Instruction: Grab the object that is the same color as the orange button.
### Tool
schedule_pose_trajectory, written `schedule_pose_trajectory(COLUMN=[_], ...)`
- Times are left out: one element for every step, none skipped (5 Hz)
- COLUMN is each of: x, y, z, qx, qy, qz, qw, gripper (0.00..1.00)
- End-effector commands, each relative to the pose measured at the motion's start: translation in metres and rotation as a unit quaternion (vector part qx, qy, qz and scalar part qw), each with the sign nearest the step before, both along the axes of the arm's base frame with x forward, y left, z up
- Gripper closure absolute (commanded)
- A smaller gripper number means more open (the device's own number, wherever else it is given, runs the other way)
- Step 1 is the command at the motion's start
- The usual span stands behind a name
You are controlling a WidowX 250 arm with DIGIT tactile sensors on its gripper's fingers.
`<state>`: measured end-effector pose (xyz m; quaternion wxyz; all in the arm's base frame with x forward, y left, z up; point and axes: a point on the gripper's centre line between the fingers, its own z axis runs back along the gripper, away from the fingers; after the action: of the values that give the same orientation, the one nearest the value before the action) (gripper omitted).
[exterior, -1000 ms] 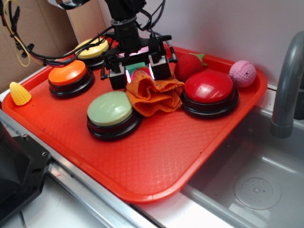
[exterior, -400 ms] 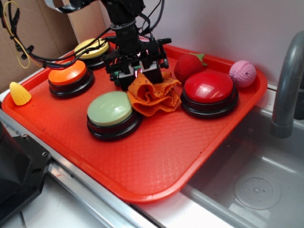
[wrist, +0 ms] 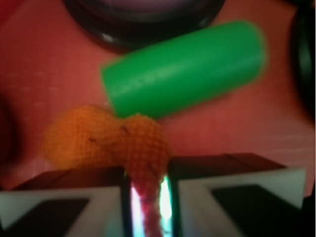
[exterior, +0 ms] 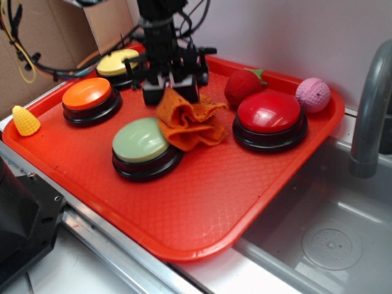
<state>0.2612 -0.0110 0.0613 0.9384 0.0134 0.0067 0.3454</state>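
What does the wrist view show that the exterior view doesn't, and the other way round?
Wrist only: a green cylinder lying on the tray just beyond the cloth, and the pinch up close, cloth squeezed between the nearly closed jaws. Exterior only: the orange button, three other buttons, strawberry, pink ball, corn and sink. Both: gripper shut on the orange cloth, over the red tray.
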Motion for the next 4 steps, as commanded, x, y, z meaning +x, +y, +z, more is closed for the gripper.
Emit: schedule_pose_trajectory(x=[-0.030,-0.053,-0.072,-0.080], y=[0.008,0.015,0.023,0.028], z=[0.072,0.085,0.091,0.091], qx=[-0.009,-0.024,0.000,-0.017], qy=[-0.028,-0.025,-0.025,-0.031], qz=[-0.219,-0.287,-0.308,-0.330], qw=[0.975,0.957,0.951,0.943], gripper=[1.00,1.00,1.00,1.00])
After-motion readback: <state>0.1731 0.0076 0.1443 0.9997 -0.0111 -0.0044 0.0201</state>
